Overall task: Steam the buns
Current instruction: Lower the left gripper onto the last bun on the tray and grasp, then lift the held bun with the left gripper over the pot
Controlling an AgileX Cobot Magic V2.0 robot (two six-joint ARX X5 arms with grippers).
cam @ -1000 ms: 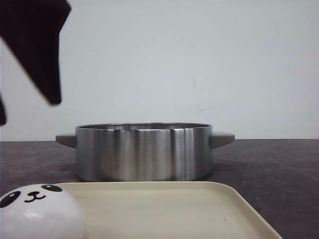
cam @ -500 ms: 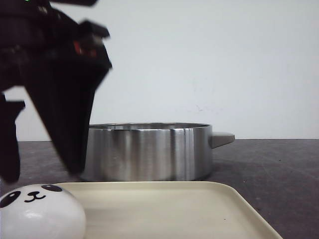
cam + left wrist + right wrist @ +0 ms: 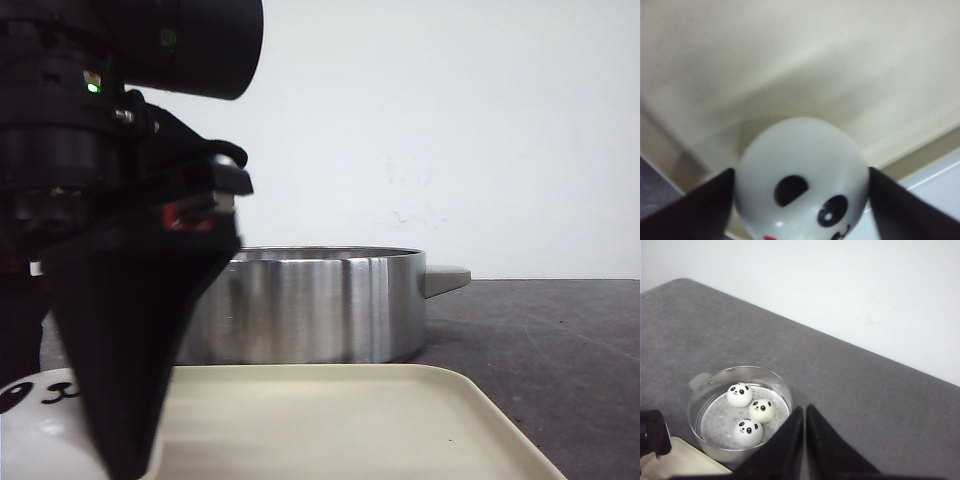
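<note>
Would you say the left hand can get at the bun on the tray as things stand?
Probably yes. The left hand is open with a finger on each side of the bun, and nothing lies between them on the tray. Whether the fingers touch the bun is unclear.

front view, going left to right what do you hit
bun at the tray's left end → left gripper coming down over it → steel pot behind → pot's right handle; the cream tray spans the foreground.

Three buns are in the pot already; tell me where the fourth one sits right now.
The fourth bun sits on the cream tray, at its near-left corner in the front view, between the open left gripper fingers.
</note>
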